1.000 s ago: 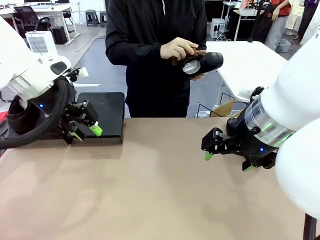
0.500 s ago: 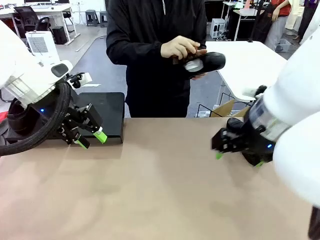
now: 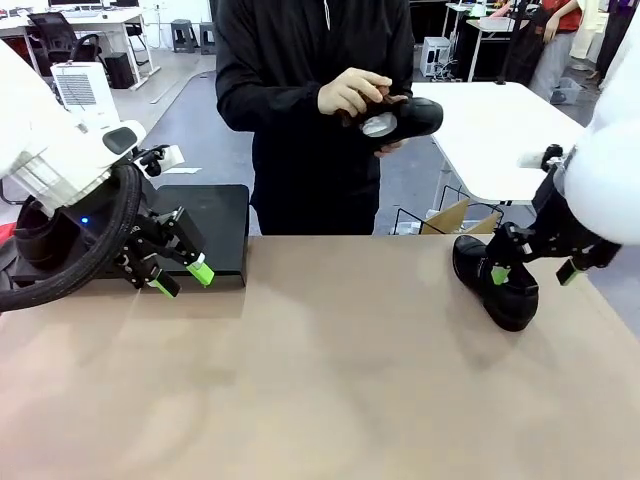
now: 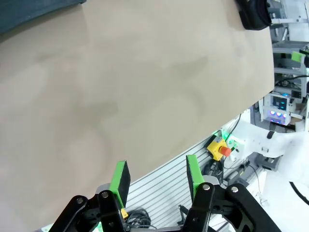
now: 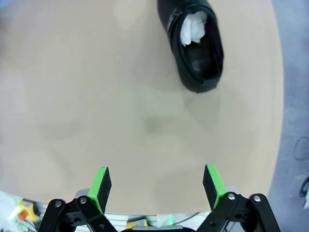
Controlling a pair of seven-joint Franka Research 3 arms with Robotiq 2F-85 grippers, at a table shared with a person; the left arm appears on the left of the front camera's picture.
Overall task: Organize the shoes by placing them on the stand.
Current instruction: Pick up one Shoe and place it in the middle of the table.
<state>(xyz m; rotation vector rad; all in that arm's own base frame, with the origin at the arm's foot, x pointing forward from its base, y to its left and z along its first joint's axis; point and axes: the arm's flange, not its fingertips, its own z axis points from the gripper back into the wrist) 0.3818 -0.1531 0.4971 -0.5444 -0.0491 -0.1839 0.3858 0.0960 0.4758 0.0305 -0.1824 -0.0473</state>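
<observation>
Right pincer (image 5: 157, 181): jaws wide apart, nothing between them.
Shoe (image 5: 193, 43): glossy black, rounded toe, white paper in its opening. It lies on the tabletop (image 3: 320, 360) ahead of the right pincer, apart from it, close to the table's edge.
Left pincer (image 3: 175, 270): jaws partly apart, empty, just before the stand (image 3: 215, 215) lip.
Second shoe (image 3: 405, 118): in the person's hands (image 3: 355, 95), well beyond both pincers.
Open room: bare tan surface between the pincers.

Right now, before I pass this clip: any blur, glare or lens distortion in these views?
Front view: the right arm looks blurred; the nearby shoe carries soft highlights. Left wrist view: sharp, but the wide lens bends the table edge. Right wrist view: soft overall, corners tinted bluish.
</observation>
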